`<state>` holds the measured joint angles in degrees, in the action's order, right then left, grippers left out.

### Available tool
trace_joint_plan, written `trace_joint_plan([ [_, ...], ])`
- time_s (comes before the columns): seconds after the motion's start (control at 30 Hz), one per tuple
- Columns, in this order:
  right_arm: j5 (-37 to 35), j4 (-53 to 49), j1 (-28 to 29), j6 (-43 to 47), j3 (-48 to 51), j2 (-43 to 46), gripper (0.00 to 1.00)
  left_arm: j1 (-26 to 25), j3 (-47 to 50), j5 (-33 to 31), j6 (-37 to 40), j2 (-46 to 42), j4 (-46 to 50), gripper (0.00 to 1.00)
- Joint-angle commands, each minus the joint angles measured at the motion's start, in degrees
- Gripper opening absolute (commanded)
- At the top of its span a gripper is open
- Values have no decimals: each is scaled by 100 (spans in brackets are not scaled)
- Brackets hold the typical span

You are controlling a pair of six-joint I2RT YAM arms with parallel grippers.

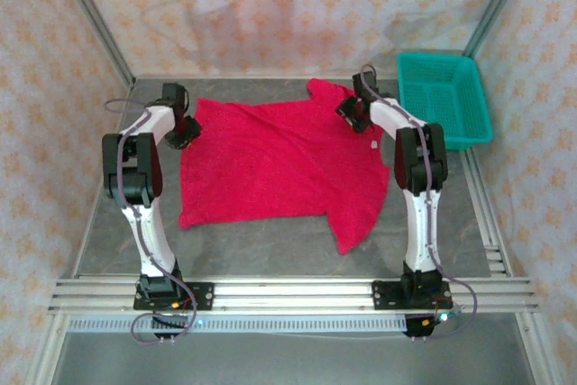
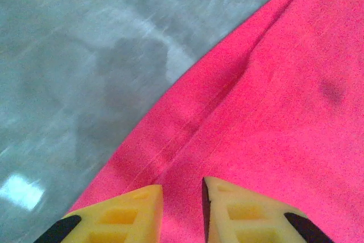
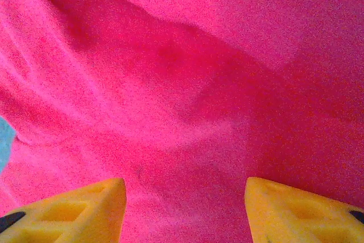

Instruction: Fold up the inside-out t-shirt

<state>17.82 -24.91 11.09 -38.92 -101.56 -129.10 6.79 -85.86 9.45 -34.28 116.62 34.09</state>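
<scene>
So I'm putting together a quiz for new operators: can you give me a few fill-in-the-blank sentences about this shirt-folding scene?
1. The t-shirt lies spread on the grey table, and its colour is ___.
2. The teal basket stands by the table's far ___ corner.
3. The right gripper hangs above the t-shirt with its jaws ___.
4. The left gripper is at the t-shirt's far ___ corner.
Missing words: red; right; open; left.

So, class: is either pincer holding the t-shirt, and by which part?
The right pincer stands open over the t-shirt, holding nothing. The left pincer shows a narrow gap at its edge; a grip cannot be told.
</scene>
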Motion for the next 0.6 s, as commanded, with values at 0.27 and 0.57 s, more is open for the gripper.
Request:
trace_joint_plan([
  [0.27,-261,-800,536,748,3314,3931,60,-758,3183,-1026,-419,-3760,1430,31],
  [0.57,-416,-1498,762,739,5293,6092,60,-710,4046,-735,-1223,-4731,2174,38],
])
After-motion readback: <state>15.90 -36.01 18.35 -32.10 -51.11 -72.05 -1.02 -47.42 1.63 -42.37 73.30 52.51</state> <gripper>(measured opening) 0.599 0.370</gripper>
